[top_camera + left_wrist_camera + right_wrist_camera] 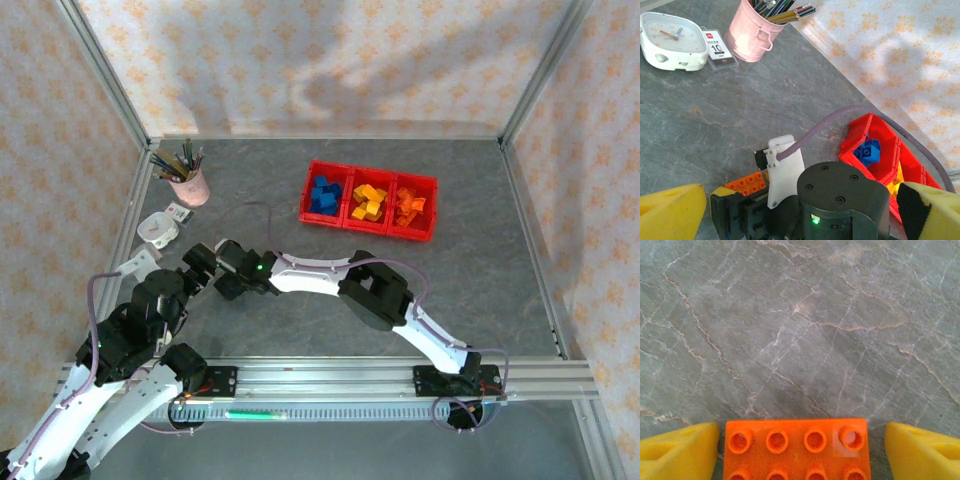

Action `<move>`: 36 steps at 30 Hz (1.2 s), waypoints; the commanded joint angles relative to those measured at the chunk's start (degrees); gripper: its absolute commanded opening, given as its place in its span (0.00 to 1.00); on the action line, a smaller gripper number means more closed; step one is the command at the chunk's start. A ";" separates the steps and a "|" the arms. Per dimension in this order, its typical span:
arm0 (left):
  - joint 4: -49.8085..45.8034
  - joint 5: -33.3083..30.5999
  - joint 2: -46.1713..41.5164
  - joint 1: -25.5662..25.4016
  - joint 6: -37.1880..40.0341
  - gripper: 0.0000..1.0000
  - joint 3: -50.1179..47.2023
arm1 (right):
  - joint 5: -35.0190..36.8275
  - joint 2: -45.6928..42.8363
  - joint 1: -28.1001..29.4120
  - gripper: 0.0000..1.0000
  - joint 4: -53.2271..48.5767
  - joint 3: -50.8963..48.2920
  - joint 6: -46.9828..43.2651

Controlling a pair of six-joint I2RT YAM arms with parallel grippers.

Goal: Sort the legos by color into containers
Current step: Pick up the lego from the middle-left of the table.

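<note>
Red bins (375, 172) hold sorted legos (369, 204). One orange brick (796, 450) is left on the table (480, 270), flanked by the right hand (801, 430), spread and unclamped. The left hand (799, 197) is spread too.

One readable number, on a card

The small white card (719, 48) on the bench (705, 115) reads "10", lying at 3 o'clock from the alarm clock (671, 40); its red mark and fine print are illegible.

The orange lego (796, 450) is smooth, glossy plastic, the grey veined table (800, 330) looks matt and stone-like, the red containers (368, 200) are shiny plastic, the pink cup (751, 35) is smooth, possibly painted metal, and the frame rail (330, 375) is brushed metal.
</note>
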 commanded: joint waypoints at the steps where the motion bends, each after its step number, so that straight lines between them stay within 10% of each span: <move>1: -1.53 -1.95 -0.74 0.16 -0.03 0.99 1.54 | 1.50 2.04 0.49 0.78 -3.52 1.04 -0.77; 21: 2.46 0.82 0.58 0.14 2.17 0.99 2.23 | 1.38 -14.08 -1.67 0.59 -0.03 -10.44 5.95; 36: 25.47 17.05 15.63 0.16 9.37 0.99 -3.02 | 4.36 -45.06 -25.02 0.61 1.23 -40.15 18.51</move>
